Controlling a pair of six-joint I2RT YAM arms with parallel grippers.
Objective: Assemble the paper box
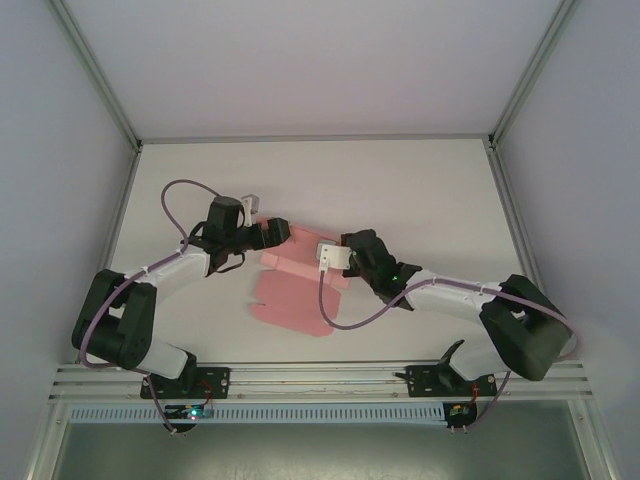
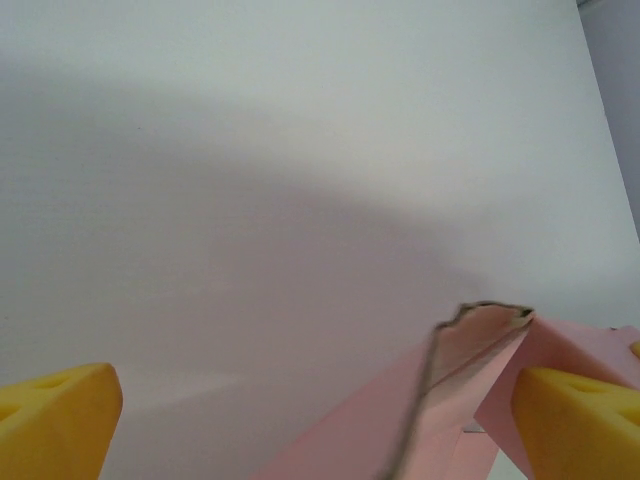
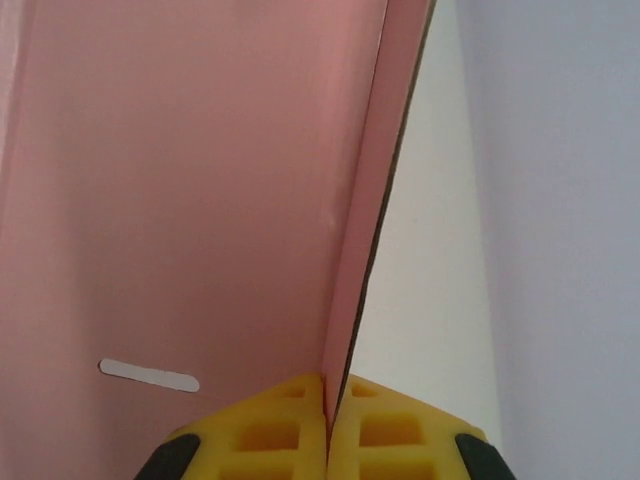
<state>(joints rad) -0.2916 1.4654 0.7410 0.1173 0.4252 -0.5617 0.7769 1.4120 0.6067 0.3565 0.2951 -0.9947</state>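
– Paper box: where is it found?
– At the centre of the overhead view, laid mostly flat on the table between the arms.
– How are the grippers set?
– The left gripper is spread wide, and a raised pink edge is seen by its pad at lower right. Contact cannot be told. The right gripper is pressed together on an upright flap.
– Which step is in hand?
– Flap folding, it is judged. Next, that edge is probably to be gripped while the flap is held.
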